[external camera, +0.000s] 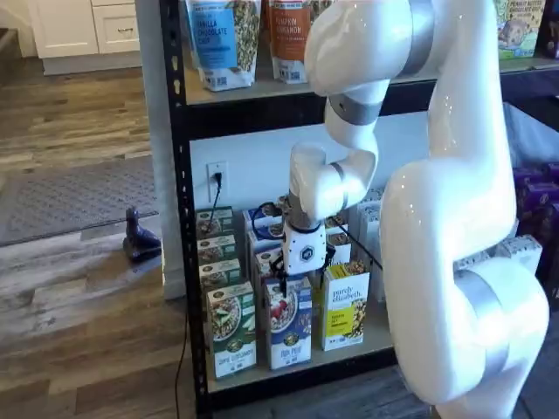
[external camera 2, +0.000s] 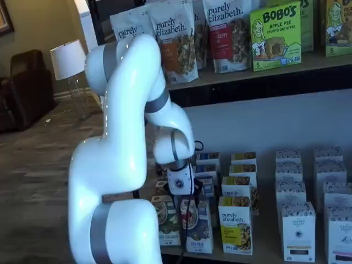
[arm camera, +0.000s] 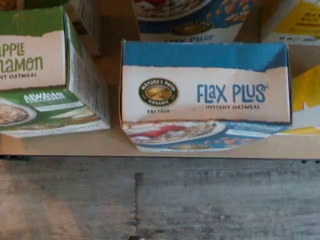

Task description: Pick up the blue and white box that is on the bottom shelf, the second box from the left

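Twice saw the white arm [external camera: 454, 218], in both shelf views: filling the right half of one frame, the left half of the other [external camera 2: 121, 165]. Found the black rack [external camera: 175, 175] behind it, with pouches on the upper board at the top of the frame. Noted the bottom shelf [external camera: 380, 330], a pale tan board, in the lower middle, carrying rows of cartons. Spotted the blue and white box [external camera: 289, 327] at the front edge of that board, low in the frame and upright, just beside the green-and-white carton [external camera: 231, 336] on its left and the yellow-and-white carton [external camera: 345, 305] on its right. Saw the same box low and near the centre in a shelf view [external camera 2: 199, 225]. Read "Flax Plus" on its top flap in the wrist view [arm camera: 205, 95], shelf edge and grey wood floor [arm camera: 160, 200] beyond. Found the gripper [external camera: 303, 275] directly above that box, black fingers spread apart, pinching nothing.
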`<action>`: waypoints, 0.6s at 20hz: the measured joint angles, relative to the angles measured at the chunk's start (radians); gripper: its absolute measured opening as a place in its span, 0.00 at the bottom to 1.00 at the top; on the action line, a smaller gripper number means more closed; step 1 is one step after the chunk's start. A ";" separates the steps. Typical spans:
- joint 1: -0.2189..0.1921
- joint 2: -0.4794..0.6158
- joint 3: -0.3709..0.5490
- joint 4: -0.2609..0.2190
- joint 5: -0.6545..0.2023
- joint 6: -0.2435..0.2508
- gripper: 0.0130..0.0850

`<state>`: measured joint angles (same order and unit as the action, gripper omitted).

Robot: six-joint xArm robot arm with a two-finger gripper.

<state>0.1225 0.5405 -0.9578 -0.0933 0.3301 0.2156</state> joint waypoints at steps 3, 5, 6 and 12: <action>0.001 0.039 -0.047 0.000 0.010 0.000 1.00; 0.003 0.066 -0.083 -0.012 0.015 0.014 1.00; 0.005 0.080 -0.100 -0.016 0.015 0.020 1.00; 0.007 0.130 -0.188 -0.010 0.038 0.015 1.00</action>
<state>0.1298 0.6701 -1.1463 -0.1032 0.3677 0.2311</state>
